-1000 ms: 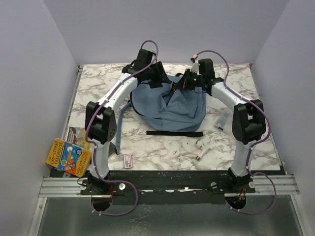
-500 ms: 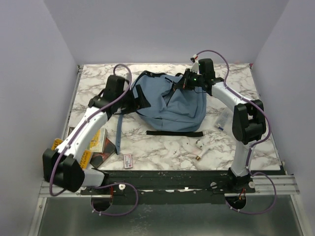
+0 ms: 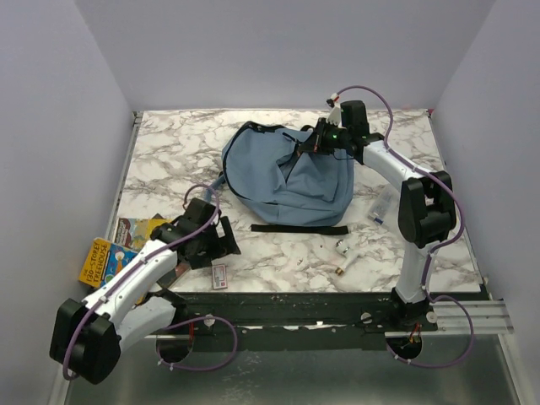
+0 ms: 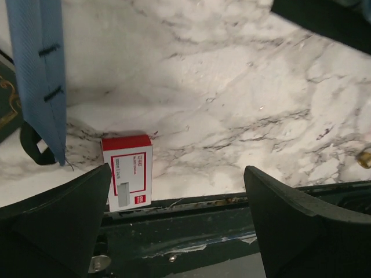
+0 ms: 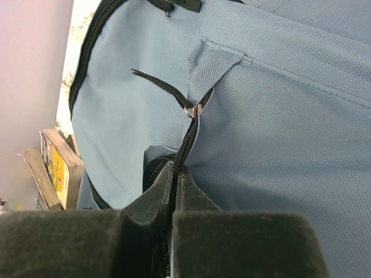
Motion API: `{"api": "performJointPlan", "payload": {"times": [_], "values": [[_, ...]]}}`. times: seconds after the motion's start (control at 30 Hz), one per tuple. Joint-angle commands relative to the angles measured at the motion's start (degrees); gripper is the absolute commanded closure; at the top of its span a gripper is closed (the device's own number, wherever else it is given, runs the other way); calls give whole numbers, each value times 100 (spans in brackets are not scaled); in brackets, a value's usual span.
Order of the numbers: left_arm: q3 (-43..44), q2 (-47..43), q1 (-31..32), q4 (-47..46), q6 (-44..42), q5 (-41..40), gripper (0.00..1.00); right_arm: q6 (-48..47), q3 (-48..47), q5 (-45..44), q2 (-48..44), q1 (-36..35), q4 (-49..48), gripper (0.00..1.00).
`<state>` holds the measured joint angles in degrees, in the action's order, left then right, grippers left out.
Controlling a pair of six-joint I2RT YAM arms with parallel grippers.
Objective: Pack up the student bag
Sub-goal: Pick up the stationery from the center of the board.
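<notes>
Top external shows us the student bag [image 3: 287, 173], which we judge soft and limp, upper centre on the counter [image 3: 169, 152], right end effector [image 3: 314, 142] clamped on its zipper edge [image 5: 184, 145], the sensible hold, left end effector [image 3: 221, 239] open, empty.

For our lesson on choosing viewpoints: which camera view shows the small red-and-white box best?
The left wrist view: the red-and-white box lies close up, its printed face visible. The top external view shows it only as a tiny patch at the table's near edge. The right wrist view shows the student bag, not the box.
</notes>
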<state>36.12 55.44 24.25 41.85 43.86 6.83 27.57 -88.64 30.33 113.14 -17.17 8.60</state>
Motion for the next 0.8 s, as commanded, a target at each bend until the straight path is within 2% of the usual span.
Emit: {"api": "performJointPlan", "payload": {"times": [0.0, 0.23, 0.53, 0.77], "values": [[-171, 291, 536, 201, 898, -881, 1, 1, -49, 211, -114, -32, -260, 99], [-217, 853, 642, 219, 1076, -1270, 3, -17, -10, 211, -211, -31, -254, 99], [-367, 722, 911, 389, 1302, -1225, 11, 8, 5, 259, -227, -39, -306, 100], [-205, 989, 1016, 456, 1490, -958, 17, 1, 36, 237, -266, -41, -315, 99]]}}
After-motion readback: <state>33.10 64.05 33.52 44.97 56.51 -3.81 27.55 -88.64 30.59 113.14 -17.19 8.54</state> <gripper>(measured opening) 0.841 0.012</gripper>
